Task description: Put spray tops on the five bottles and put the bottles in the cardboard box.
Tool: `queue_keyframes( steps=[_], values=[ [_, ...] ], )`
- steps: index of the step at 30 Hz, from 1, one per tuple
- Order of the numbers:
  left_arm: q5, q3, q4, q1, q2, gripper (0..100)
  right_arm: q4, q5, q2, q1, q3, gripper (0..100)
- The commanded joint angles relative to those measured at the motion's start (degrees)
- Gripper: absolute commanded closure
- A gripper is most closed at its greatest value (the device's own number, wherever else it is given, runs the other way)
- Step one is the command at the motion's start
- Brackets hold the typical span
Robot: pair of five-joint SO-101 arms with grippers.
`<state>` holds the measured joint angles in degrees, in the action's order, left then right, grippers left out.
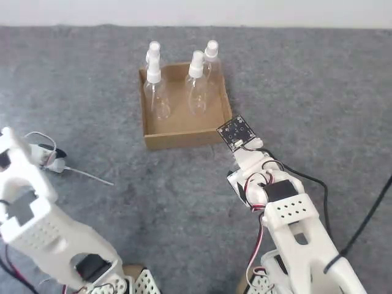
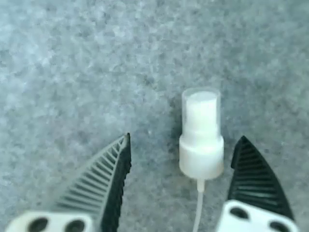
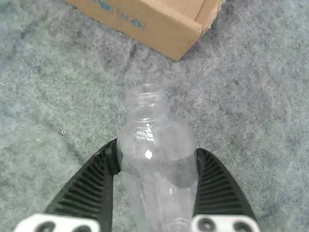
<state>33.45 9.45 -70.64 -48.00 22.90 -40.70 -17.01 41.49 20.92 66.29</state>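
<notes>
Our right gripper (image 3: 157,151) clamps the clear bottle (image 3: 148,121) mid-body: looks light and squashy, so we squeeze gently. Our left gripper (image 2: 184,139) gapes around the spray top (image 2: 201,130); we'd pinch its stiff collar (image 2: 201,157), not the tube (image 2: 198,209).

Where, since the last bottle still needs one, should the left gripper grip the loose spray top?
Grip the spray top by its wide collar, from above, a finger each side. It lies flat on the mat; its tube is too thin. The open left gripper straddles it.
</notes>
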Motion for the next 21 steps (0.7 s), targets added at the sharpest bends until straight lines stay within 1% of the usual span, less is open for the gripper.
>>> queue_keyframes(
  steps=[1,4,5,7,12,14,21],
  values=[
    [0.6,-5.3,1.6,0.8,1.6,68,-0.5,-0.4,1.2,-0.6,-0.9,92.3],
    [0.6,-6.9,1.6,1.4,2.6,69,-0.5,-0.4,1.2,-0.6,-0.9,92.3],
    [0.6,-7.0,1.8,1.4,2.7,71,-0.5,-0.4,1.2,-0.6,-0.9,92.3],
    [0.7,-7.1,2.1,1.4,2.7,76,-0.5,-0.4,1.2,-0.6,-0.9,92.3],
    [0.6,-7.1,3.7,1.4,2.8,93,-0.5,-0.4,1.2,-0.6,-0.9,92.3],
    [0.6,-7.1,3.4,1.5,2.8,98,-0.5,-0.4,1.2,-0.6,-0.9,92.3],
    [0.4,-7.0,1.6,3.9,2.3,99,-0.5,-0.4,1.2,-0.6,-0.9,92.3]
  ],
)
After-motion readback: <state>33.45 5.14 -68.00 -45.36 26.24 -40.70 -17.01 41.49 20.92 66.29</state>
